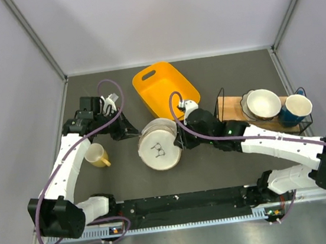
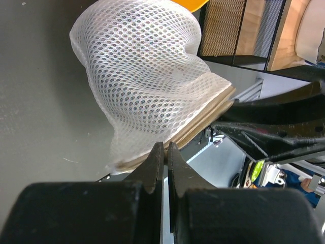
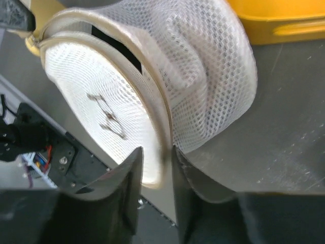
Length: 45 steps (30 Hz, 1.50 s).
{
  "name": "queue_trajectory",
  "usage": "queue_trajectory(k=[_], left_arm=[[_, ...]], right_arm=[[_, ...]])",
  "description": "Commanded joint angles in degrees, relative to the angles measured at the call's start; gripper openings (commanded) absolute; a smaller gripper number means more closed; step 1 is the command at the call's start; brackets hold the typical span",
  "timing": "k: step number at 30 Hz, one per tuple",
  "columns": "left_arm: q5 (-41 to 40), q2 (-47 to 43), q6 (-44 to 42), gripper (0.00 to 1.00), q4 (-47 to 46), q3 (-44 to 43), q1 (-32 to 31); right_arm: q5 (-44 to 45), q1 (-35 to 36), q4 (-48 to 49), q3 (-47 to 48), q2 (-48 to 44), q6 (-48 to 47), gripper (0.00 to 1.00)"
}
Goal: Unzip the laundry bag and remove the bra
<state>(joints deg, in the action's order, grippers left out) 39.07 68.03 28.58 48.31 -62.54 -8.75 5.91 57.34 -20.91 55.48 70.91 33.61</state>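
The left gripper (image 2: 162,151) is clenched, its two fingers pressed almost together on the lower edge of the laundry bag (image 1: 159,148), just at the tan zip rim (image 2: 203,122). The right gripper (image 3: 157,160) grasps the same rim from the opposite side, one finger on each face of it. The bag is held up between the two grippers above the dark table (image 1: 217,172), just in front of the yellow tub (image 1: 165,89). Its flat face with the small black drawing (image 3: 106,114) looks upward. A dark gap shows along the rim in the right wrist view.
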Motion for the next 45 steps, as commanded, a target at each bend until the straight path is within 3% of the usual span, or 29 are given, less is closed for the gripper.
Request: queue_trajectory(k=[1,3,10,11,13,15,17,20,23,26,27,31,33,45], left_arm=[[-0.4,0.35,0.25,0.0,-1.29,-0.04,0.32],[-0.31,0.35,0.16,0.0,-1.47,0.05,0.32],[-5.03,0.35,-1.15,0.02,-0.86,-0.47,0.32],[-6.27,0.52,-1.59,0.09,0.1,-1.52,0.32],[-10.39,0.53,-3.08,0.47,2.99,-3.8,0.23],[-13.74,-0.69,-4.41,0.78,4.94,-5.91,0.32],[-18.03,-2.45,-5.8,0.91,6.44,-8.64,0.23],[-21.65,-5.71,-7.22,0.92,8.98,-11.98,0.23],[-21.32,-8.43,-8.1,0.84,10.92,-13.04,0.05],[-17.03,-11.77,-8.71,0.76,9.97,-10.5,-0.04],[-11.61,-13.26,-9.24,0.75,9.43,-9.36,-0.04],[-2.09,-16.69,-9.77,0.78,5.92,-2.43,-0.56],[-1.01,-17.92,-8.81,0.8,3.82,-0.92,-2.04],[-21.12,-15.92,0.69,0.81,-6.3,5.59,-19.8]], right_arm=[[-0.2,1.37,1.57,-0.55,0.45,1.02,0.12],[0.94,1.28,1.4,-0.38,0.02,0.85,0.0],[-1.95,1.37,2.71,2.52,-0.69,-1.26,0.0],[-4.13,1.37,2.54,4.18,-0.43,-1.35,0.0],[-5.64,1.37,0.96,6.64,1.49,-0.65,0.0],[-10.21,1.37,-2.8,12.0,3.87,-0.56,0.0],[-12.67,1.37,-4.57,16.66,7.38,-0.38,0.0],[-13.38,1.37,-5.02,19.92,10.72,-0.12,0.0],[-13.73,1.02,-4.85,22.82,14.06,0.05,0.0],[-15.22,-0.12,-3.88,25.63,16.18,1.11,0.0],[-15.84,-0.56,-3.7,26.6,17.66,1.55,0.0],[-20.14,-3.28,-3.18,30.38,20.14,4.97,0.0],[-21.64,-4.69,-2.39,30.74,20.4,6.9,0.0],[-26.92,-5.22,-0.8,32.32,22.86,12.36,0.0]])
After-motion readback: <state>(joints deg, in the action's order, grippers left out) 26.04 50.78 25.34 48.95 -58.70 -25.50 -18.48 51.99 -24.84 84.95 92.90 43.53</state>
